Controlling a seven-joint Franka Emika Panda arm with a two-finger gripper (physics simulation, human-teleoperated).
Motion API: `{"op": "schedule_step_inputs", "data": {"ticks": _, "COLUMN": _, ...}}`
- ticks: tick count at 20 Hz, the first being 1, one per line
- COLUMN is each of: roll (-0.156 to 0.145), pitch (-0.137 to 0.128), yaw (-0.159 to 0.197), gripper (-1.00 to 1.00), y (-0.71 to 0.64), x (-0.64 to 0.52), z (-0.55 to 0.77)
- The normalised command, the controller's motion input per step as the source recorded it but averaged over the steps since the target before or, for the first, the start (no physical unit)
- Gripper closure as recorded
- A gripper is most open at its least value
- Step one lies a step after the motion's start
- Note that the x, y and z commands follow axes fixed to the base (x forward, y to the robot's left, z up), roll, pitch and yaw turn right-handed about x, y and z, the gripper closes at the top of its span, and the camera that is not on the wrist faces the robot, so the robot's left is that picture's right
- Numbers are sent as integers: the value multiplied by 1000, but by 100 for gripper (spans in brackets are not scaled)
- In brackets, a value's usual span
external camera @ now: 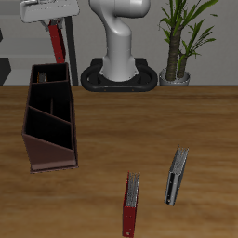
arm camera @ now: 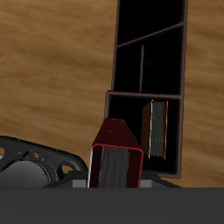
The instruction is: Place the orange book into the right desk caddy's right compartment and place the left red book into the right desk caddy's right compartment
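Left red book [external camera: 58, 43]: held in the air above the far end of the caddy, hanging tilted below the claw; in the wrist view [arm camera: 115, 156] seen end-on, red cover wrapped round a grey page block, close under the camera.
Gripper [external camera: 51, 20]: white, high over the back of the table, clenched on the upper end of the left red book; fingertips visible on either side of the book in the wrist view.
Book relative to claw: pinched at its top, lower end pointing down toward the caddy's back compartment, not touching the caddy walls as far as can be told.
Orange book [arm camera: 156, 129]: standing upright inside the caddy's end compartment, against one inner wall, orange cover with pale pages facing up; partly visible in the exterior view.
Right desk caddy [external camera: 46, 149]: long dark maroon box on the wooden table, running from the back of the table toward its front edge, inner dividers visible, sides sloping to a lower end nearer the front; in the wrist view [arm camera: 179, 52] directly beneath the held book.
Other red book [external camera: 130, 204]: lying on the table near the front edge, well apart from the caddy.
Dark grey book [external camera: 176, 175]: lying just beside the other red book, slightly farther back.
Table [external camera: 186, 112]: brown wood grain.
Potted plant [external camera: 181, 42]: behind the table, beside the robot's base [external camera: 121, 56].
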Motion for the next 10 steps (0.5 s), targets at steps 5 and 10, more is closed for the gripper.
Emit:
{"op": "schedule_step_inputs", "data": {"ticks": 5, "roll": 40, "pitch": -16, "yaw": -19, "gripper": 100, "y": -197, "x": 30, "z": 136}}
{"op": "schedule_step_inputs", "data": {"ticks": 10, "roll": 23, "pitch": 30, "yaw": -26, "gripper": 100, "y": -118, "x": 162, "z": -10}}
